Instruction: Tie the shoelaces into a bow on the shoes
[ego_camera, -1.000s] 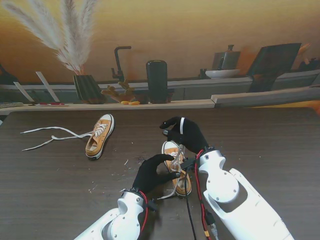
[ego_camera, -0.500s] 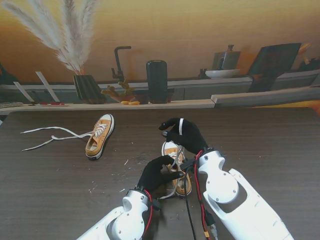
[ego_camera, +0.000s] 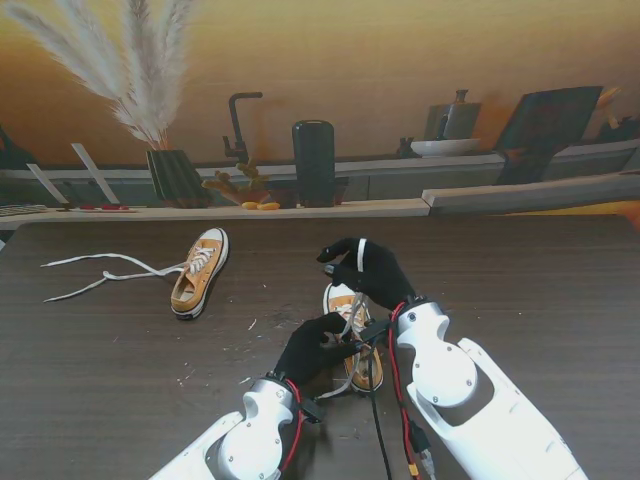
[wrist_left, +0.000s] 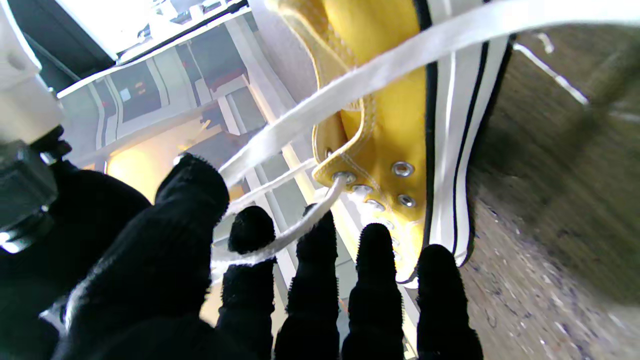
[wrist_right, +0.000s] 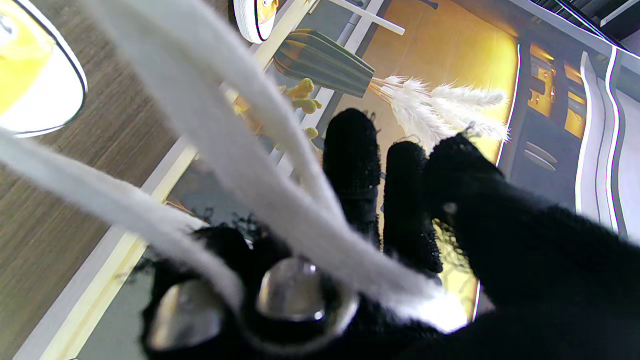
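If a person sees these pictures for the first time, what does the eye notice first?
First, the two black-gloved hands, the left hand and the right hand, working white laces over the near yellow shoe at the table's middle. Next, the second yellow shoe, farther left, its loose laces trailing leftward.

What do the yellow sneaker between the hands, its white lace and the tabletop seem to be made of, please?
The yellow low-top sneaker looks like matte woven canvas, with visible stitching, shiny metal eyelets and a smooth white, probably rubber, sole band. The flat white lace appears to be fuzzy woven fabric. The dark brown tabletop shows wood grain, possibly laminate.
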